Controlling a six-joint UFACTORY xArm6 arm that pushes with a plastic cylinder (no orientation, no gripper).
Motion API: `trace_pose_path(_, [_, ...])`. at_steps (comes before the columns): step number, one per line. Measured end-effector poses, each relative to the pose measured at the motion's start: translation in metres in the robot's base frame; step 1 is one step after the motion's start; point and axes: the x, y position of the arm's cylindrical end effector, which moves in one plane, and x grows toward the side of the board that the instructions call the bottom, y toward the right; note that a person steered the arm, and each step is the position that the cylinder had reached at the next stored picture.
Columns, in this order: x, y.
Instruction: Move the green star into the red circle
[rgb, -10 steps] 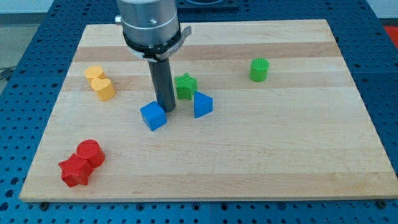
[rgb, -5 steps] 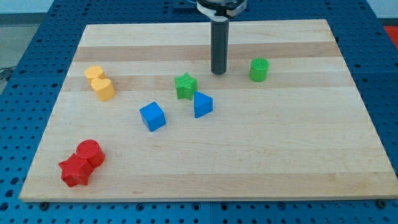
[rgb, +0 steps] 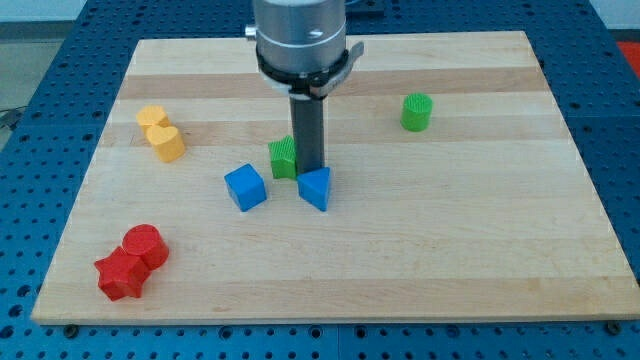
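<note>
The green star (rgb: 284, 157) lies near the board's middle, partly hidden behind my rod. My tip (rgb: 310, 170) stands right against the star's right side and just above the blue triangular block (rgb: 315, 188). The red circle (rgb: 146, 244) sits at the view's lower left, touching a red star-like block (rgb: 120, 275). A blue cube (rgb: 245, 187) lies just left of and below the green star.
Two yellow blocks (rgb: 160, 133) sit together at the view's left. A green cylinder (rgb: 417, 111) stands at the upper right. The wooden board (rgb: 450, 240) rests on a blue perforated table.
My tip went from beside the blue cube up to the view's upper right, then came down to the green star's right side. The star and the blue triangular block have shifted left and down.
</note>
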Motion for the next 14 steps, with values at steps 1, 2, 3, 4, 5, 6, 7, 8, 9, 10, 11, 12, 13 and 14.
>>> trace_pose_path(1, [0.015, -0.009])
trace_pose_path(2, [-0.036, 0.025])
trace_pose_path(3, [-0.114, 0.032])
trace_pose_path(4, [-0.126, 0.027])
trace_pose_path(5, [-0.111, -0.002])
trace_pose_path(6, [-0.070, -0.026])
trace_pose_path(7, [-0.022, -0.036])
trace_pose_path(8, [0.026, -0.036])
trace_pose_path(9, [0.050, -0.037])
trace_pose_path(10, [0.033, -0.037])
trace_pose_path(11, [-0.003, -0.023])
trace_pose_path(12, [-0.008, -0.015])
trace_pose_path(13, [-0.008, -0.015])
trace_pose_path(14, [0.012, -0.016])
